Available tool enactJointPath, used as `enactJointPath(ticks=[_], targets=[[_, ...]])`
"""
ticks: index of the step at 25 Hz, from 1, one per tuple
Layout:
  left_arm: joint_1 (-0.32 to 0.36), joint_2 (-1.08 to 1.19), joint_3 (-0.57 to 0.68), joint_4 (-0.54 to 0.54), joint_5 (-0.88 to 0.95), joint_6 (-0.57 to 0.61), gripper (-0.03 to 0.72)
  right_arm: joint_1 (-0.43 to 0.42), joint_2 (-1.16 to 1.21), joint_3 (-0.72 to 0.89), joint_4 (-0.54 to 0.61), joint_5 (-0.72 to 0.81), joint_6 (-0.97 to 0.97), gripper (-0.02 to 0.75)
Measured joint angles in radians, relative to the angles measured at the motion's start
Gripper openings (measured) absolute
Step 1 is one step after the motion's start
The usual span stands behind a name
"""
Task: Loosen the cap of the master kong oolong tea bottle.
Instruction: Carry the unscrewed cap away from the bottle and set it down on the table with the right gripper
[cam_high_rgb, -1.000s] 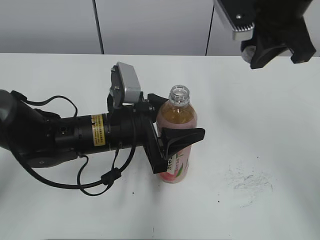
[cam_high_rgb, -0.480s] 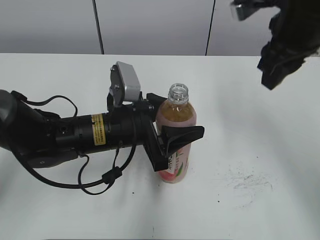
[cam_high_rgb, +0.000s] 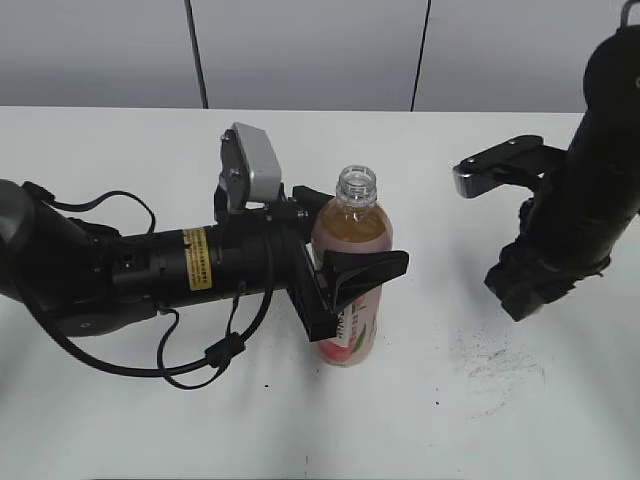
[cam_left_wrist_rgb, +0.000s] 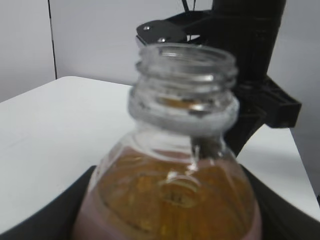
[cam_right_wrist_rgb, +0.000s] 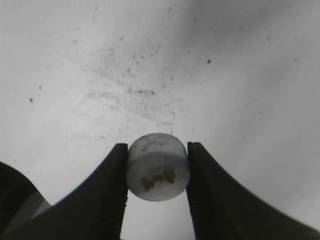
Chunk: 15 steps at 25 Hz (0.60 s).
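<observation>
A white desk (cam_high_rgb: 120, 420) fills the exterior view, with a grey panelled wall (cam_high_rgb: 300, 50) behind it; a slim clear bottle of amber tea, the master kong oolong tea bottle (cam_high_rgb: 352, 240), stands upright near the middle of the desk, its pink label partly hidden by the arm that grips it; its threaded neck is open, with no cap on it.

The left arm lies low across the desk from the left edge; the left pincer (cam_high_rgb: 335, 245) is clenched around the bottle's body just below the shoulder, one black finger in front and one behind; a grey wrist camera block (cam_high_rgb: 252, 165) sits above the arm, and black cables (cam_high_rgb: 200, 365) loop beneath it.

The left wrist view looks up along the bottle (cam_left_wrist_rgb: 172, 190); the bare clear neck and its thread ring are close and slightly blurred, amber tea fills the shoulder below, and the dark shape of the other arm rises behind.

The right arm hangs at the right side of the desk, well apart from the bottle; the right pincer (cam_high_rgb: 522, 290) points down above a patch of grey scuff marks (cam_high_rgb: 495, 365).

In the right wrist view the right pincer (cam_right_wrist_rgb: 157, 167) grasps the cap (cam_right_wrist_rgb: 157, 167), a small round white-grey cap with a faint marking, squeezed between two black fingers (cam_right_wrist_rgb: 107, 195); the speckled, scuffed desk (cam_right_wrist_rgb: 225, 75) lies beyond.
</observation>
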Motion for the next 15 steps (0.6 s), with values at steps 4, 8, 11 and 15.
enactJointPath(ticks=[4, 8, 11, 15], targets=[[0.0, 0.0, 0.0, 0.0, 0.0, 0.0, 0.445, 0.0, 0.007, 0.018, 0.075, -0.115, 0.0, 0.272], [0.0, 0.0, 0.0, -0.001, 0.001, 0.0, 0.445, 0.0, 0.069, 0.018, 0.079, -0.121, -0.001, 0.272], [0.0, 0.0, 0.0, -0.002, 0.001, 0.0, 0.445, 0.0, 0.123, 0.02, 0.079, -0.122, 0.0, 0.272], [0.0, 0.0, 0.0, -0.004, 0.001, 0.0, 0.445, 0.0, 0.186, 0.02, 0.079, -0.134, 0.0, 0.274]])
